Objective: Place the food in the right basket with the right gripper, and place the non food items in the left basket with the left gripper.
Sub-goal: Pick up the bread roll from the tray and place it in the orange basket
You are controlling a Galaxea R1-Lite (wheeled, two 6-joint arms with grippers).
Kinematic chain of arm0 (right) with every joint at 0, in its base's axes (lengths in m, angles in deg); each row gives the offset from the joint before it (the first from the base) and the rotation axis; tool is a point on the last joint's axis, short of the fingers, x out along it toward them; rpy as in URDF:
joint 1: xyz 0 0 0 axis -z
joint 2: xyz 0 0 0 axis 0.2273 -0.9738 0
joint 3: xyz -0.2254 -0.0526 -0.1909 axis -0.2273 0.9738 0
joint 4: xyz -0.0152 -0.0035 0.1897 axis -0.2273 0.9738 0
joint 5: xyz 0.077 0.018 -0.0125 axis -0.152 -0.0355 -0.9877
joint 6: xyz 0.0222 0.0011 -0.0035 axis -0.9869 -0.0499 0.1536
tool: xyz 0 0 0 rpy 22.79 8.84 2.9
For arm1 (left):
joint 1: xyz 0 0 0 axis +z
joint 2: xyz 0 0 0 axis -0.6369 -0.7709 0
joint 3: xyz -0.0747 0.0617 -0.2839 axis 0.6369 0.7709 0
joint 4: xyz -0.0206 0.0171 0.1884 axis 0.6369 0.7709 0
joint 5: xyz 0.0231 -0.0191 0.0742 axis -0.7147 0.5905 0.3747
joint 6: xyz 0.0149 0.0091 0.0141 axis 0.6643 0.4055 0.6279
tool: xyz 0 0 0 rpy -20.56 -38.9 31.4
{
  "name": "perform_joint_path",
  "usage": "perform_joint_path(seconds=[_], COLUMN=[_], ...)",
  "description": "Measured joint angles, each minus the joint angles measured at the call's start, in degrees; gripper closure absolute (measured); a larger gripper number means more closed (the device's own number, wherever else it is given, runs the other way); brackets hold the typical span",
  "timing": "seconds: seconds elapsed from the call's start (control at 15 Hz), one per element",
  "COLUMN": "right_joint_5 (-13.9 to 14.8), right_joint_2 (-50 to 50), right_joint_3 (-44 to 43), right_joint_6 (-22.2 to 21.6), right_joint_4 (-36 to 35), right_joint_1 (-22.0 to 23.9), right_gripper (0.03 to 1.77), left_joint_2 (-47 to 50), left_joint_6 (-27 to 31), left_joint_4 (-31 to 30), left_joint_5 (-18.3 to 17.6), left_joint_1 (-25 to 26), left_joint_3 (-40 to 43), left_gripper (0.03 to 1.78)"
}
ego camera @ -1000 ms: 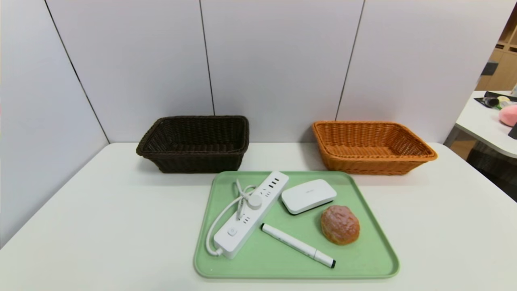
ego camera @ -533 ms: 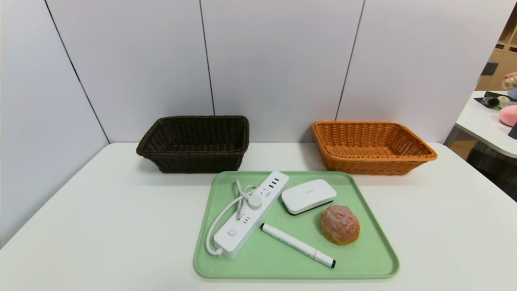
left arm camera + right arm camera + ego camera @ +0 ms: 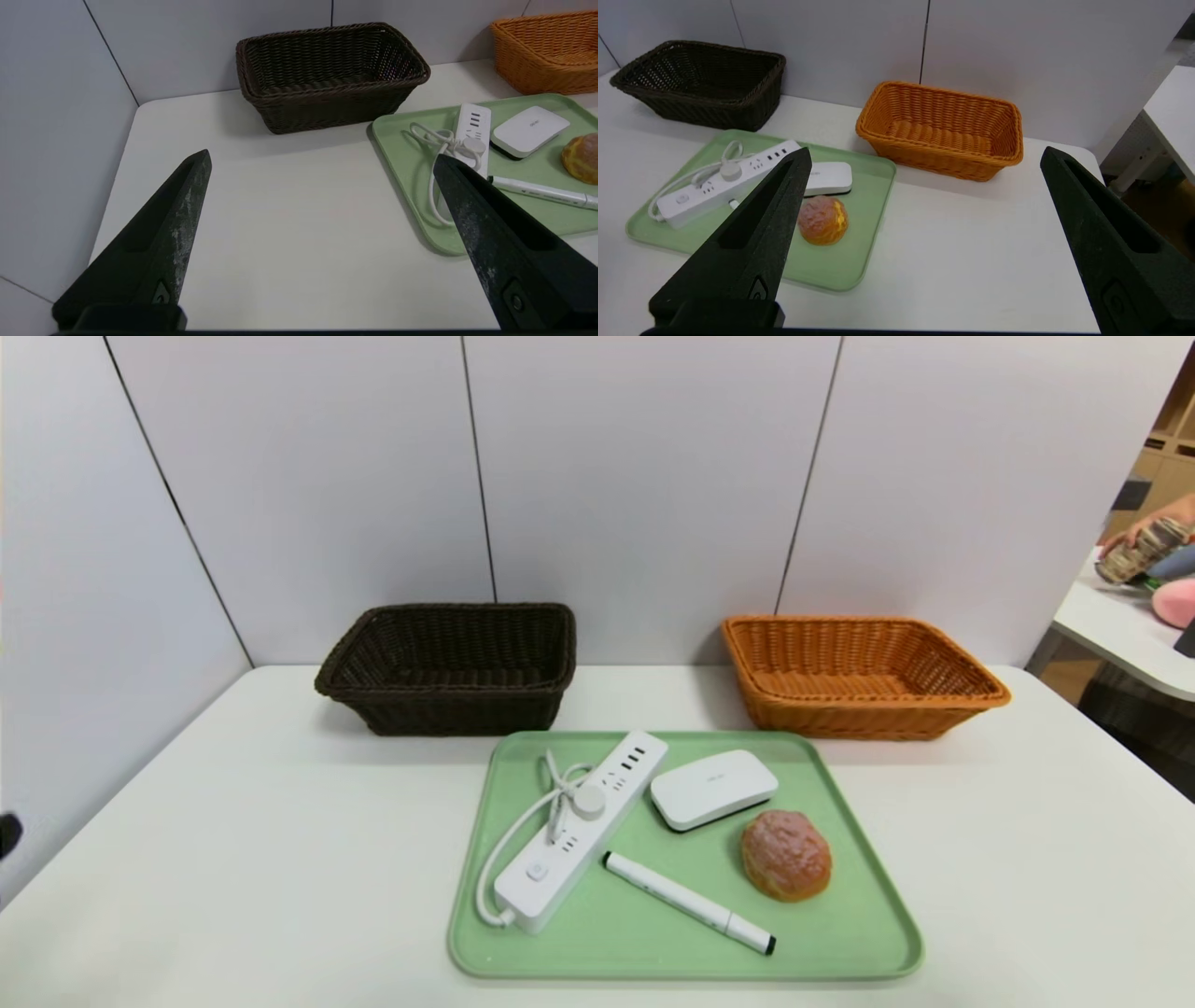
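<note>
Tools left (image 3: 322,158) and right (image 3: 924,154) point level over table (image 3: 233,859), fingers spread wide, empty.

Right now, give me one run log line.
left gripper open, empty | right gripper open, empty | bun, strip, pen, box on tray | baskets empty
</note>
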State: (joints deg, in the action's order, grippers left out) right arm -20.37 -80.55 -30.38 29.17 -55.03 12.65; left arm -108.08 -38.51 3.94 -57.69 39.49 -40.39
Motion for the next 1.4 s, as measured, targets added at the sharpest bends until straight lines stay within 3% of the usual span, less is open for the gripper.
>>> perform_joint_path(seconds=[0.2,0.33,0.53,0.8,0.93,1.13,1.4], right_joint_5=[0.12,1.96,7.34,15.68,17.52,18.48,18.43], right_joint_2=[-14.18,-22.00,-31.10,-39.06,-42.05,-46.23,-52.24], right_joint_3=[-12.07,-15.19,-16.73,-16.57,-16.35,-15.54,-14.97], right_joint_6=[-0.46,-1.96,-7.66,-18.79,-22.32,-26.04,-36.16], right_joint_4=[8.68,11.56,12.32,12.76,14.56,16.92,17.73], right_joint_1=[-0.69,-2.97,-9.26,-20.13,-24.15,-26.77,-29.20], right_gripper=[0.10,0.10,0.10,0.10,0.10,0.10,0.10], left_joint_2=[-12.82,-20.18,-27.88,-34.02,-35.76,-37.44,-38.79], left_joint_6=[-0.13,-0.35,-1.07,-9.31,-11.35,-10.22,-5.21], left_joint_4=[3.91,7.58,8.84,8.92,8.96,7.96,1.07], left_joint_5=[-0.04,2.04,9.64,17.79,20.54,20.60,19.27], left_joint_1=[-1.05,-3.61,-10.89,-22.97,-25.97,-26.90,-27.47], left_joint_3=[-11.35,-16.32,-18.88,-19.15,-17.92,-16.32,-13.26], left_gripper=[0.12,0.12,0.12,0.12,0.12,0.12,0.12])
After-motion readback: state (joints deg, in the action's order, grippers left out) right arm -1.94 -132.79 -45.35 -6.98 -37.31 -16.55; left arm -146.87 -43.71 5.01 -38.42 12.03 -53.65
